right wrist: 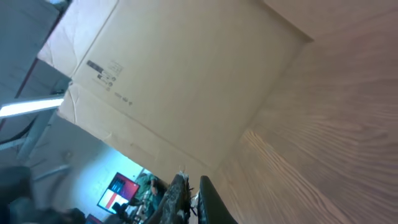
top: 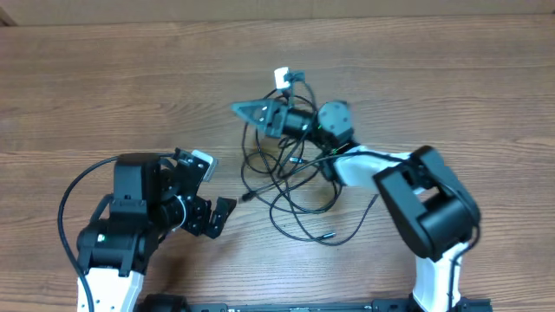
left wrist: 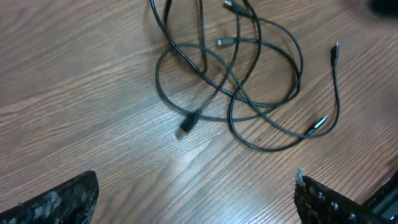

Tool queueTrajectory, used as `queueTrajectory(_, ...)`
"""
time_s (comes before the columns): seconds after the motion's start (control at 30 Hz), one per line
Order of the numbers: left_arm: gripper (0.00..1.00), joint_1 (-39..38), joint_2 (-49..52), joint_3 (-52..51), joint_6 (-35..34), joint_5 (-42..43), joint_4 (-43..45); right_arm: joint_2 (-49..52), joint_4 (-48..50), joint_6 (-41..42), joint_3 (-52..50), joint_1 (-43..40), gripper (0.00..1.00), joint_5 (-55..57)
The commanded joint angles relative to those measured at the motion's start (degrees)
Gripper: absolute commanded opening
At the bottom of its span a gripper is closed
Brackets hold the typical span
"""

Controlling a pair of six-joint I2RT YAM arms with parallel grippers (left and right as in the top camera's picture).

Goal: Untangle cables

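mid-bench (top: 104, 78), a touch right of centre: cables (top: 290, 186) in a loose tangle, loops crossing over one another. from the left wrist, cables (left wrist: 249, 93) on the far side of the view, partly lifted off the wood. a black plug (left wrist: 187, 124) at the near left end of the heap, a silver-tipped plug (left wrist: 227, 42) farther in, another silver tip (left wrist: 318, 125) out to the right.

near left on the bench: left pincer (top: 211, 186), gaping wide, holding nothing, aimed at the tangle and just short of its left edge. from its own camera, left pincer (left wrist: 196, 193) with fingers (left wrist: 62, 199) down in the two bottom corners, bare wood between them.

over the far edge of the tangle: right pincer (top: 284, 78), tilted upward and closed tight. from its own camera, right pincer (right wrist: 189, 196) with tips pressed together, a cardboard box (right wrist: 186, 74) and a stretch of bench behind. from overhead, a strand or two rising toward it; cannot tell whether any cord is pinched between the tips.
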Motion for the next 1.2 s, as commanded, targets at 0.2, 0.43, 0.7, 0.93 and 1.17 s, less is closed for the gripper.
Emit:
queueTrajectory(0.2,0.99,0.11,8.63,0.37,0.87,0.39,0.11,-32.06,-33.18,-2.08,0.85,-18.21,0.04,-3.61)
queueTrajectory(0.43,1.00,0.11,13.66,0.37,1.25,-4.04,1.77,-51.47,-54.47,-3.43,4.22,-35.45,0.04,-5.14)
queueTrajectory(0.7,1.00,0.11,13.53,0.68,-5.25,-4.00,8.85,-55.21,-68.85,-5.44,18.08,-52.26,0.04,-14.27)
queueTrajectory(0.93,1.00,0.11,13.55,0.66,-5.64,-3.96,9.07,-54.23,-88.15,-21.18,19.12,-70.14,0.04,-11.80)
queueTrajectory(1.17,1.00,0.11,13.55,0.66,-5.64,-3.96,9.07,-50.23,-110.95,-37.90,19.12,-82.77,0.04,22.43)
